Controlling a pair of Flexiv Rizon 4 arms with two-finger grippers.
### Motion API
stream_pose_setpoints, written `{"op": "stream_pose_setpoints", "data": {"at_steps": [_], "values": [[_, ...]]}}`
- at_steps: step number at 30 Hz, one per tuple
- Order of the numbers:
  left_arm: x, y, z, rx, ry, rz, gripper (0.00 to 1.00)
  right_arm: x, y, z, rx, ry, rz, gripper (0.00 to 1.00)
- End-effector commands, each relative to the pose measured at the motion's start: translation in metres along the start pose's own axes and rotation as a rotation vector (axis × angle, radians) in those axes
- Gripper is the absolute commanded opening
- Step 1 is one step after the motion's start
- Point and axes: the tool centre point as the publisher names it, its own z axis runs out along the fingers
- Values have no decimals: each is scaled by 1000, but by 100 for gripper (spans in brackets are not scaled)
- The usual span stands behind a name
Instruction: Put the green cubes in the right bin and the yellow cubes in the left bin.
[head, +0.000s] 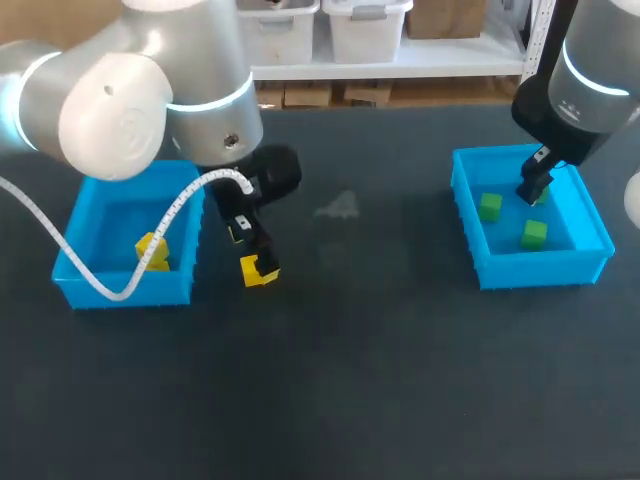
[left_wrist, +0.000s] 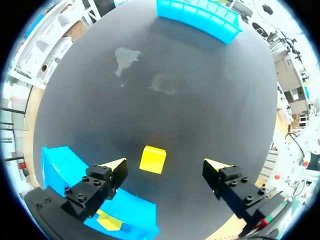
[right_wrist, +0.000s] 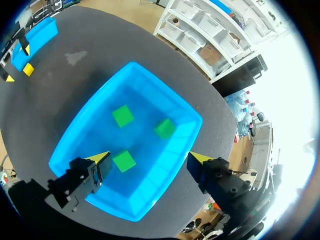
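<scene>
A yellow cube (head: 258, 271) lies on the dark table just right of the left blue bin (head: 120, 290). My left gripper (head: 252, 250) hangs open right over it. In the left wrist view the cube (left_wrist: 152, 159) sits between the spread fingers, touching neither, with my left gripper (left_wrist: 165, 168) open. That bin (left_wrist: 59, 162) holds yellow cubes (head: 152, 250). My right gripper (head: 532, 190) hangs open above the right blue bin (head: 540, 268). Three green cubes (right_wrist: 123, 115) (right_wrist: 164, 128) (right_wrist: 123, 161) lie inside the right bin (right_wrist: 165, 95), below the empty right gripper (right_wrist: 149, 160).
A pale smudge (head: 338, 207) marks the table's middle between the bins. A white cable (head: 60, 240) from my left arm loops over the left bin. The dark tabletop stretches wide toward the front edge.
</scene>
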Motion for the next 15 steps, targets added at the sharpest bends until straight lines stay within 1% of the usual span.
{"op": "stream_pose_setpoints", "data": {"at_steps": [1,15], "values": [[-2,5,7,11,-4,-2,100,1,0,0,2,-3,1,100],[-8,8,24,38,2,-2,100,1,0,0,2,-3,1,100]]}}
